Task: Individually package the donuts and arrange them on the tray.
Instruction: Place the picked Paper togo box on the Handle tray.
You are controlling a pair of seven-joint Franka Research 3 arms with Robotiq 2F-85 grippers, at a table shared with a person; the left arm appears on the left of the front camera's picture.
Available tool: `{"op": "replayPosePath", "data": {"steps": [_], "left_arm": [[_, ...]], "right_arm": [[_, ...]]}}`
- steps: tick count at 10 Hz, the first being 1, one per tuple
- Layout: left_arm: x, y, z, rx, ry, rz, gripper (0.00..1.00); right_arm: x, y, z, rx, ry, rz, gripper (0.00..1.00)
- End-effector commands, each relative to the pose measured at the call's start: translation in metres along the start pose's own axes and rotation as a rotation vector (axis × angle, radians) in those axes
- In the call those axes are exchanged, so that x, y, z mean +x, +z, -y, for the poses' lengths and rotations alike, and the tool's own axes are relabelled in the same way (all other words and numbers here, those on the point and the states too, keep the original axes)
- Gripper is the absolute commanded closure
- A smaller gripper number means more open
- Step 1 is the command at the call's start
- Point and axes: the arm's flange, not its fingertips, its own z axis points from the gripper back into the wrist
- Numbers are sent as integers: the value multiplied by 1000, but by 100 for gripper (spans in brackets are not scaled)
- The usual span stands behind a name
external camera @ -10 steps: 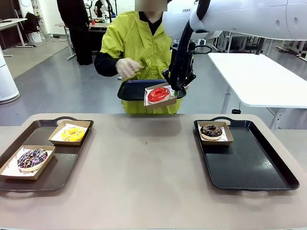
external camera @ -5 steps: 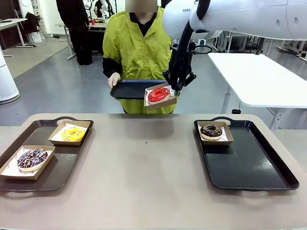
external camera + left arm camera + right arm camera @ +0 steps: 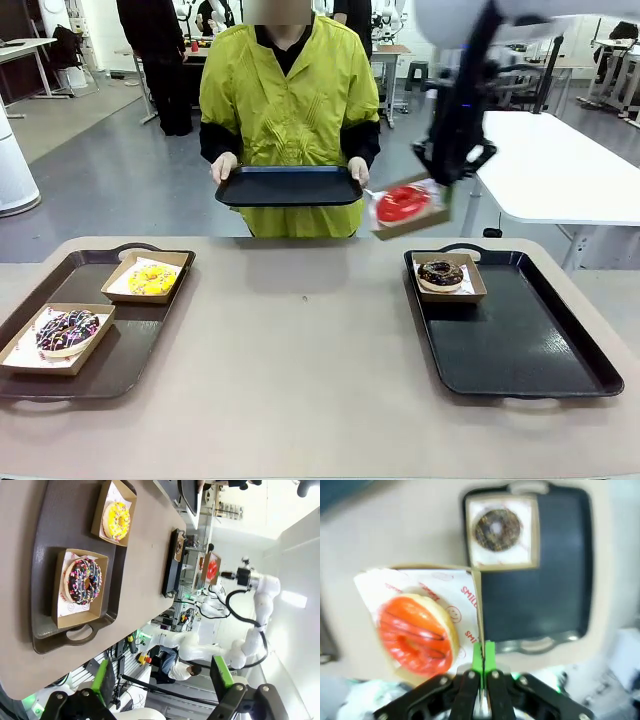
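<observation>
A tan table (image 3: pixel 310 350) fills the foreground of an open workroom with a grey floor, and a person in a yellow-green jacket (image 3: pixel 288 90) stands at its far side, both hands holding an empty black tray (image 3: pixel 289 186) level above the table's far edge. On the table, a dark tray at nine o'clock (image 3: pixel 120 345) carries two paper-lined boxes: the yellow-iced donut (image 3: pixel 151 281) in the farther one, the sprinkled chocolate donut (image 3: pixel 67 331) in the nearer. A second dark tray at three o'clock (image 3: pixel 520 350) holds the dark chocolate donut (image 3: pixel 440 273) boxed in its far left corner. The right gripper (image 3: pixel 483 666) is pinched tight on the rim of a cardboard box (image 3: pixel 410 210) that hangs tilted in the air, off to the one o'clock side, above the far end of the right-hand tray; the glossy red donut (image 3: pixel 402 203) sits inside it. The left gripper (image 3: pixel 162 680) hovers with its green pads spread wide, gripping nothing, off the near end of the left-hand tray.
</observation>
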Motion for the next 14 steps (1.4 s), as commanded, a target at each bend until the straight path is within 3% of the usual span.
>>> {"op": "replayPosePath", "data": {"steps": [1, 3, 6, 9, 14], "left_arm": [[-1, 1, 2, 2, 9, 2, 0], [-1, 1, 2, 2, 9, 2, 0], [-1, 1, 2, 2, 9, 2, 0], [-1, 1, 2, 2, 9, 2, 0], [-1, 1, 2, 2, 9, 2, 0]], "right_arm": [[-31, -28, 54, 16, 36, 31, 99], [-29, -70, 107, 15, 61, 25, 99], [-12, -123, 149, 27, 60, -44, 99], [0, -139, 157, 6, 45, -108, 99], [-10, -142, 158, 16, 39, -79, 99]]}}
